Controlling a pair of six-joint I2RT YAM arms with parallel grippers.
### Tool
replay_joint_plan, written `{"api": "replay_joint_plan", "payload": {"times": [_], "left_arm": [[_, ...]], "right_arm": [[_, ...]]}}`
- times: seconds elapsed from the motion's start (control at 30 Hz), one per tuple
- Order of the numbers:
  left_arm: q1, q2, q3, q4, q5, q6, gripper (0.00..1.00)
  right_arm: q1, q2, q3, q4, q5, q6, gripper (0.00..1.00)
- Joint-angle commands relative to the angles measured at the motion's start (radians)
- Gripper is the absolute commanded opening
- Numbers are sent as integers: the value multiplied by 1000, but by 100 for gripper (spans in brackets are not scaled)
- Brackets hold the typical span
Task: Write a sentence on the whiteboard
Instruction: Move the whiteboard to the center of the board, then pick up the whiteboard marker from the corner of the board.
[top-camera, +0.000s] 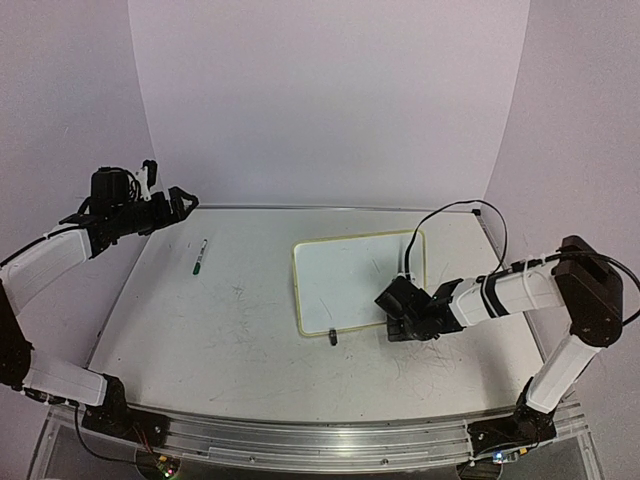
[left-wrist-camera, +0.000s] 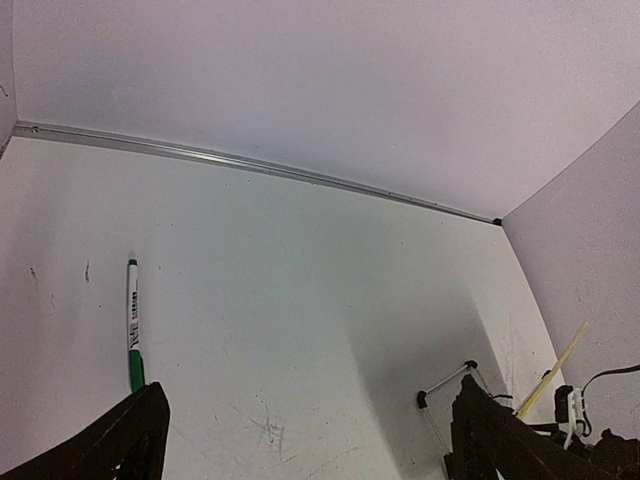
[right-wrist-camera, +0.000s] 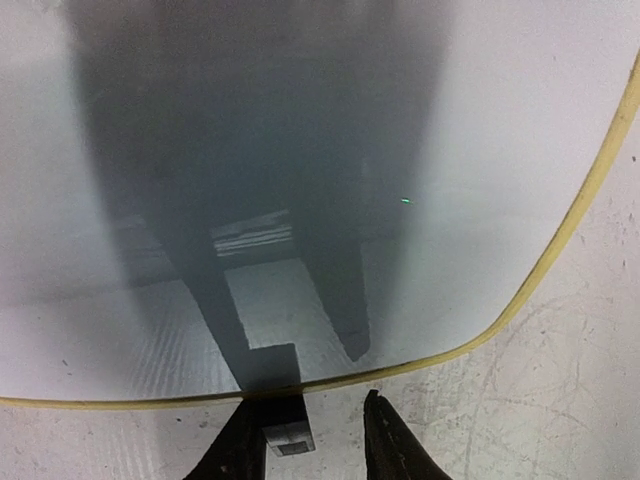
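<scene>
The whiteboard stands tilted on the table, white with a pale-yellow frame and a black clip foot at its near edge. No written sentence shows on it; the right wrist view shows only one tiny green light reflected in it. My right gripper is low at the board's near right corner. In the right wrist view it is open, with the other clip foot between the fingers, against the left one. A green marker lies on the table to the left. My left gripper is raised, open and empty.
A black cable loops over the table behind the board's far right corner. Pale walls close the table at the back and both sides. The table top is scuffed with old marks.
</scene>
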Motion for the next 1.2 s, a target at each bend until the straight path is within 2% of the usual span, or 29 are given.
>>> {"api": "replay_joint_plan", "payload": {"times": [0.0, 0.33, 0.47, 0.77, 0.93, 1.17], "left_arm": [[-4, -10, 3, 21, 7, 6, 99], [-6, -2, 2, 21, 11, 7, 99], [-6, 2, 2, 23, 11, 8, 99], [-6, 43, 2, 21, 2, 15, 99], [-6, 94, 1, 18, -36, 30, 99], [-6, 241, 50, -38, -137, 64, 99]], "right_arm": [[-32, -45, -14, -82, 106, 30, 35], [-54, -72, -36, -95, 114, 42, 41], [-45, -91, -29, -67, 72, -7, 44], [8, -268, -44, -42, 7, -82, 60], [28, -390, -57, -25, 13, -93, 64], [28, -516, -64, 127, 64, -203, 74]]}}
